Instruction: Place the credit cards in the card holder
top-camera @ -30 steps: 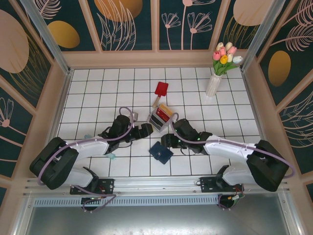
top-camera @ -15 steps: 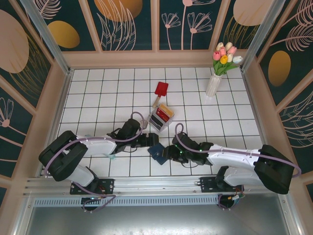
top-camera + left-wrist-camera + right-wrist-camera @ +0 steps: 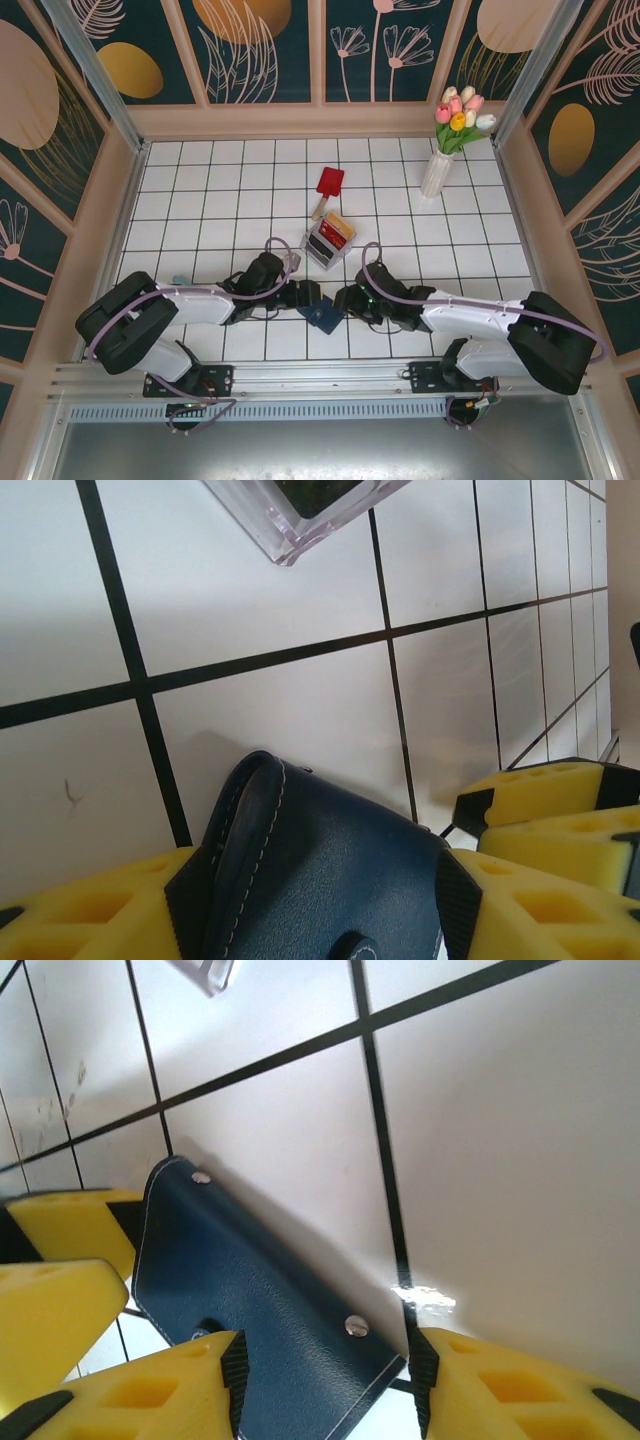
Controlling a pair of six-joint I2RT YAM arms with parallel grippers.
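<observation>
White-tiled table (image 3: 200, 180), lower centre: left gripper (image 3: 308, 295) and right gripper (image 3: 346, 300) have been brought astride the card holder (image 3: 322, 317), half-open, grip unclear; unfolding seems next.

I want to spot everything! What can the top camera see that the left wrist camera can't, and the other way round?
Top external view: the white vase of tulips, the red paddle with a wooden handle, the left arm and the right arm.
Left wrist view: pale stitching on the dark navy folding wallet, with yellow foam fingers on either side of it.
Both: that wallet, the clear plastic box and the white tiled table.
</observation>
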